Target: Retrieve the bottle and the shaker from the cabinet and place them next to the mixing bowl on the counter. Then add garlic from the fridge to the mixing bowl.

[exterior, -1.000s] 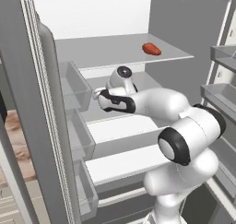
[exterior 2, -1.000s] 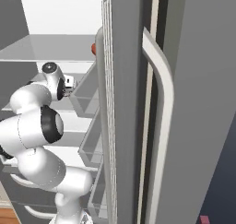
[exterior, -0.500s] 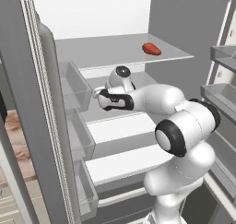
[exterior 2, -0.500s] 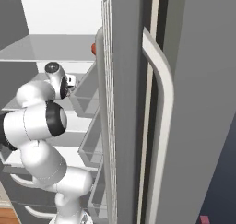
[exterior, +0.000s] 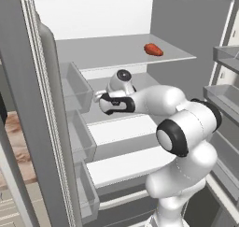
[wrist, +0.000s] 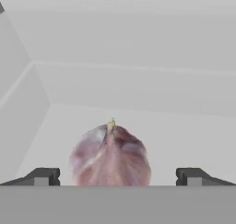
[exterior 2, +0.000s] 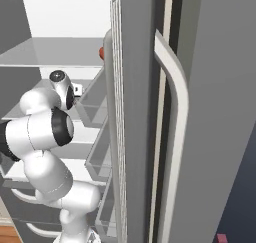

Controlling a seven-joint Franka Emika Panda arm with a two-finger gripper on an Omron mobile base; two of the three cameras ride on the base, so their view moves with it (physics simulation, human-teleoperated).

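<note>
Inside the fridge [exterior: 186, 44], the gripper [wrist: 115, 176] has its jaws wide apart on both sides of the garlic [wrist: 110, 156], which sits on a grey shelf [wrist: 184, 126], not yet gripped.

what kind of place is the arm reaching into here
Most likely the inside of an open fridge: white inner walls, grey shelves, clear door bins. An orange-red vegetable lies on the upper shelf, and the garlic sits between the gripper fingertips.

- Garlic [wrist: 110, 156] between the dark grey fingertips [wrist: 44, 176]: pinkish-purple, whitish streaks, yellowish tip.
- Fridge [exterior: 116, 53] walls white, shelves grey.
- Orange-red vegetable [exterior: 153, 49] above the gripper.
</note>
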